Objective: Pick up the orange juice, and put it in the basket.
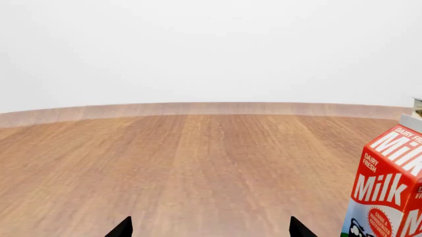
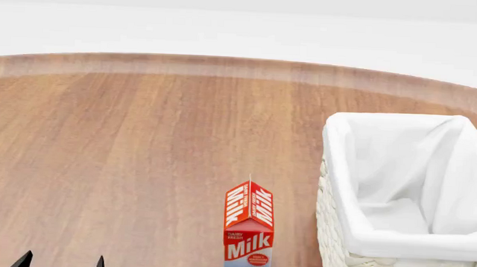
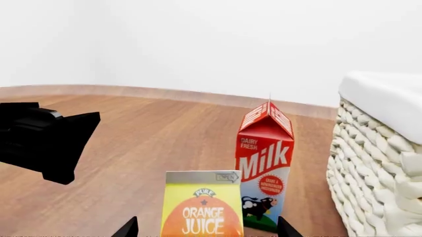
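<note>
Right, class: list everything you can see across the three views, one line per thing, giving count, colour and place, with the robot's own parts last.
Table: one, brown wood, under everything.
Basket: one, cream-white wicker with white liner, at the head view's right, upright; nothing shows in the visible part.
Milk: one, red carton, upright on the table left of the basket.
Orange juice: one, yellow and orange carton, upright, nearer the right wrist camera than the milk; seen only in the right wrist view.
Left gripper: one, black, open, low at the head view's left, holding nothing.
Right gripper: one, black, open, fingertips either side of the orange juice; contact not clear.
</note>
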Controlling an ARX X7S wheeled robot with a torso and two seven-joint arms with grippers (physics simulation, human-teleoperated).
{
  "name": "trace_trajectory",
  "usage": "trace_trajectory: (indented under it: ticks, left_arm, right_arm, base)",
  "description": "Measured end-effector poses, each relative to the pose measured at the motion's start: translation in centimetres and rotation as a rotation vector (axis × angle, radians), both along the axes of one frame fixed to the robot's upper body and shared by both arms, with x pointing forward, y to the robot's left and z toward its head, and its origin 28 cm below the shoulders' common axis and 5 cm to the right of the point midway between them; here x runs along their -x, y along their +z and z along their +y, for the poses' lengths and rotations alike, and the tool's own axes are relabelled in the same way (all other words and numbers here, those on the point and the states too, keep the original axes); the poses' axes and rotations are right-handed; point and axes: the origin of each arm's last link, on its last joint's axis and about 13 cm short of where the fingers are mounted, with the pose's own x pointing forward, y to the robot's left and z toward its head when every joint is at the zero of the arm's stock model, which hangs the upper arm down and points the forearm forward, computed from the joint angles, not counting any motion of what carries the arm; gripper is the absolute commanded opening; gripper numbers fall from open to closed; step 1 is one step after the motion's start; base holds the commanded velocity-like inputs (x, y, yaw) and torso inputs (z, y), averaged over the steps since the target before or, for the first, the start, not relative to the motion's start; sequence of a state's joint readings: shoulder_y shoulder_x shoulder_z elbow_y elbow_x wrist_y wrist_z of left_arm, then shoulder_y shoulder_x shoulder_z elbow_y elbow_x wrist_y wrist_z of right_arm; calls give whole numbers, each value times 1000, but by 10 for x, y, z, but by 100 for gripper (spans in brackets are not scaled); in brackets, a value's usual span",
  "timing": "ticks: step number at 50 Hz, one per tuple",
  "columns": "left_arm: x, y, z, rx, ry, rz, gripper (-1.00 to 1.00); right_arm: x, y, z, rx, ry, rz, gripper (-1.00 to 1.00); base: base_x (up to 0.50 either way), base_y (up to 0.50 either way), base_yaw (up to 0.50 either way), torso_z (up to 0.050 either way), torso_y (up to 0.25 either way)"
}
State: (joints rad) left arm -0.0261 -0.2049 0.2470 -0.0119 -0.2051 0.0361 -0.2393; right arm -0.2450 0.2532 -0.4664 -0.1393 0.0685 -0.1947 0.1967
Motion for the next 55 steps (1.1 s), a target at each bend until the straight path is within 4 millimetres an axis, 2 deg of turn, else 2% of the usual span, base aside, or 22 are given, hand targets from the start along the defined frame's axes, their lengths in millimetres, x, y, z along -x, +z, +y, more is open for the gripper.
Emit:
trace_trajectory:
  ticks: [55]
  left_arm:
    - [0,0,0,0,0,0,100]
  right_arm:
    - [-25,-12,9,-3,-6,42,100]
  base:
    - [0,0,0,0,0]
